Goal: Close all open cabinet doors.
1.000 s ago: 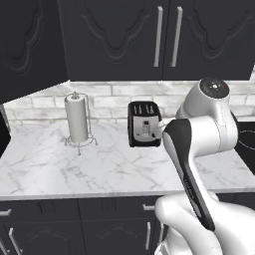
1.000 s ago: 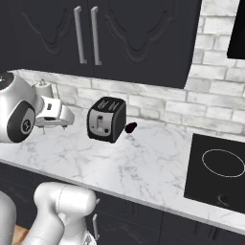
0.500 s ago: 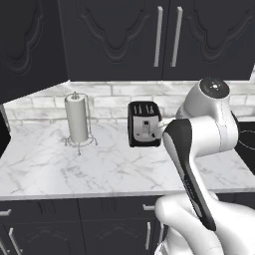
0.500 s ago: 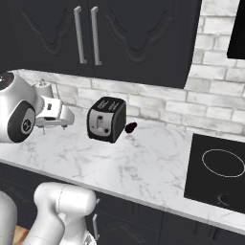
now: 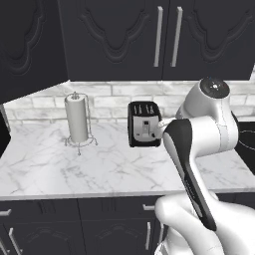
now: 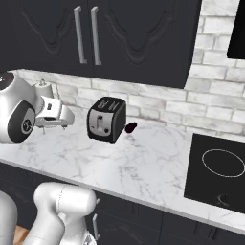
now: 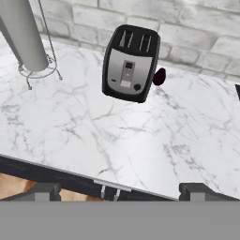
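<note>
Nothing is moving since earlier; gripper [image 7: 117, 190] is hanging spread wide, empty, before the toaster [image 7: 130, 63], below the cabinet doors [image 5: 167, 37].

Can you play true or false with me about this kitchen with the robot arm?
1. The toaster stands on the marble counter. True.
2. The paper towel roll lies flat on its side. False: it stands upright in its wire holder.
3. The gripper holds the toaster. False: its fingertips are spread wide with nothing between them.
4. A cabinet door at the far left of the left base view swings out. True.
5. A small dark red thing sits beside the toaster. True.
</note>
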